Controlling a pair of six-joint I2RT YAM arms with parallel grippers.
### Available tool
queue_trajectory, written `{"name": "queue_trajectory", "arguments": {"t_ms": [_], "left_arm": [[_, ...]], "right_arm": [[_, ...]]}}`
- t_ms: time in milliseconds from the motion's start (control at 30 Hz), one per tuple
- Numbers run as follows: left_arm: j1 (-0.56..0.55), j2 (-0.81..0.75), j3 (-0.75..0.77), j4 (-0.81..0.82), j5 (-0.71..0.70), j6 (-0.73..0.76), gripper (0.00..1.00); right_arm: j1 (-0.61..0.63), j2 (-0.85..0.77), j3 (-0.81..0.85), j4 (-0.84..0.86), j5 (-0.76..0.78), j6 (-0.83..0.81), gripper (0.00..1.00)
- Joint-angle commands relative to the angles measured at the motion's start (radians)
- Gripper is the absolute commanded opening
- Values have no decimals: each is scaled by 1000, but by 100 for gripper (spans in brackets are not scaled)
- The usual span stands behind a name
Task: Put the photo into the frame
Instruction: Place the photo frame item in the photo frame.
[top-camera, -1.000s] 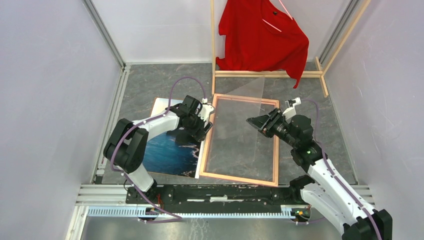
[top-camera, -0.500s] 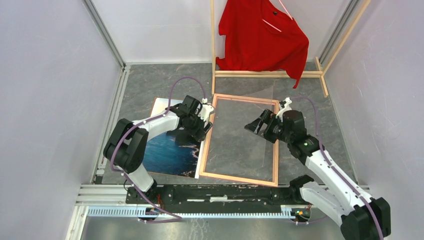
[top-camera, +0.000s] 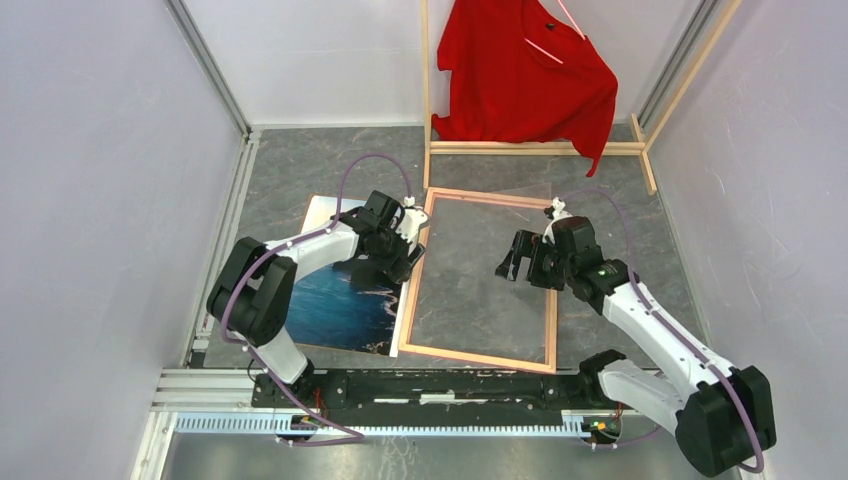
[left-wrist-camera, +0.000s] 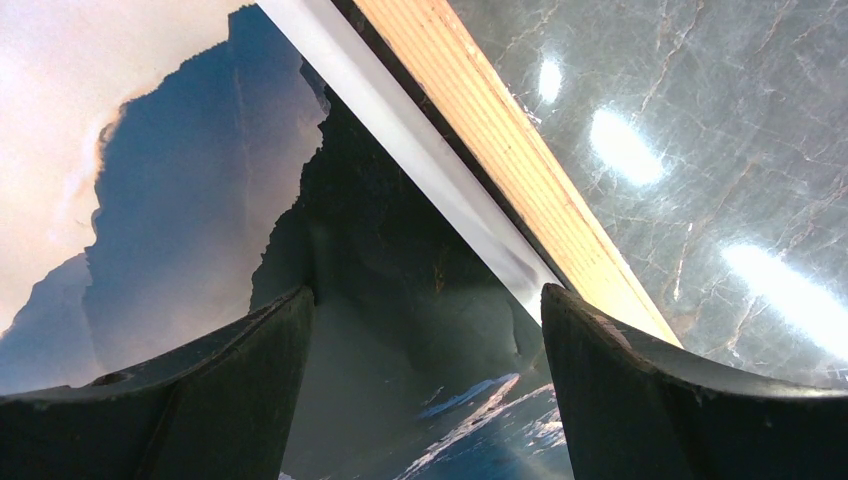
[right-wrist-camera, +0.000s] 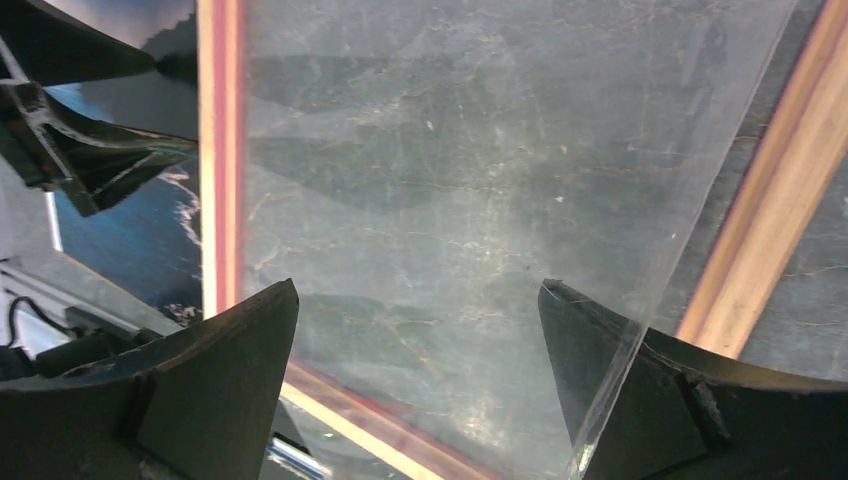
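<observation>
The frame (top-camera: 475, 358), pink-edged wood, lies flat in the middle with a clear sheet (top-camera: 480, 285) tilted over it. The photo (top-camera: 335, 305), a seascape face up, lies left of the frame, its right edge at the frame's left rail. My left gripper (top-camera: 402, 255) hovers open over the photo's dark cliffs (left-wrist-camera: 380, 250), beside the wooden rail (left-wrist-camera: 500, 150), with nothing between its fingers. My right gripper (top-camera: 512, 265) stands open over the clear sheet (right-wrist-camera: 450, 150). The sheet's edge crosses in front of the right gripper's (right-wrist-camera: 417, 288) right fingertip (right-wrist-camera: 600, 360).
A wooden clothes rack (top-camera: 540, 148) with a red shirt (top-camera: 530, 75) stands at the back right, just beyond the frame's far rail. White walls close in both sides. An aluminium rail (top-camera: 400, 425) runs along the near edge by the arm bases.
My right gripper opened and let go of the clear sheet, which came lower but is still tilted over the frame; the right arm swung down and nearer. The left arm stayed still.
</observation>
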Motion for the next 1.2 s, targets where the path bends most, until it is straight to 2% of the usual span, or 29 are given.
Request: {"name": "queue_trajectory", "arguments": {"t_ms": [0,1167], "left_arm": [[0,-22,-2,11,19,-5,89],[4,-13,11,-11,20,-1,90]], "right_arm": [[5,18,56,-16,48,-92,98],[5,135,11,-45,270,-224,98]]}}
